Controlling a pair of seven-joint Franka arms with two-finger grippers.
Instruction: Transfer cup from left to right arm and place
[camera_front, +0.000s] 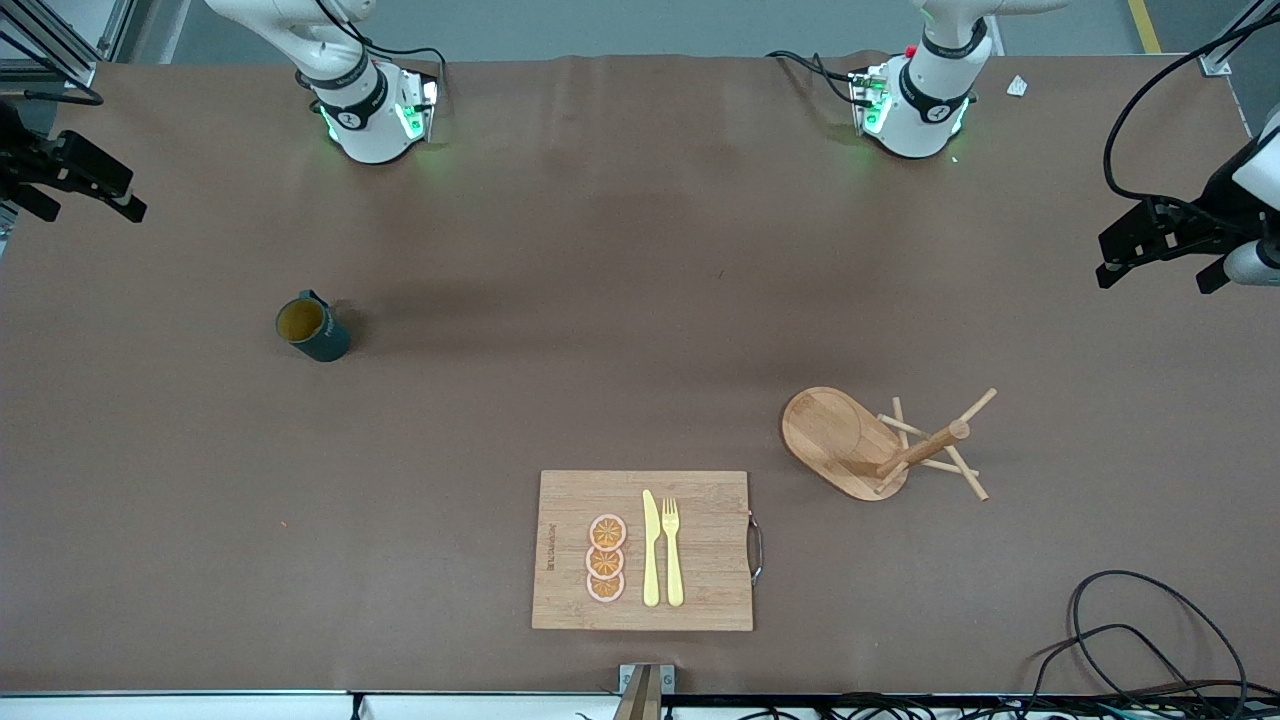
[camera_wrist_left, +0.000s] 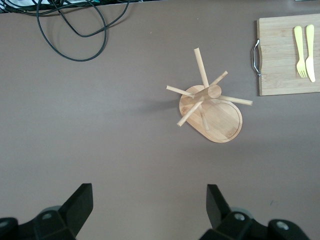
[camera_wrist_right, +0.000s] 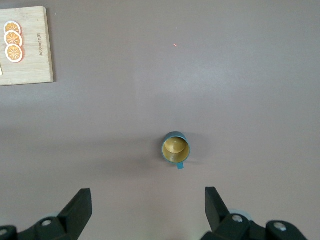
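The cup (camera_front: 312, 330), a small dark teal mug with a yellowish-tan inside, stands upright on the brown table toward the right arm's end. In the right wrist view the cup (camera_wrist_right: 175, 148) lies below the camera, its handle facing the open right gripper (camera_wrist_right: 147, 200). That right gripper (camera_front: 92, 212) hangs in the air at the table's edge, well clear of the cup. At the other end the left gripper (camera_front: 1157, 272) hangs open and holds nothing. The left gripper (camera_wrist_left: 149, 200) is seen over bare table short of the wooden rack (camera_wrist_left: 212, 112).
The wooden rack (camera_front: 860, 445), an oval base with a pegged post, stands toward the left arm's end. A cutting board (camera_front: 700, 580) nearest the front camera carries three orange slices (camera_front: 606, 558), a yellow knife (camera_front: 651, 548) and a fork (camera_front: 672, 550). Black cables (camera_front: 1150, 640) lie at the corner.
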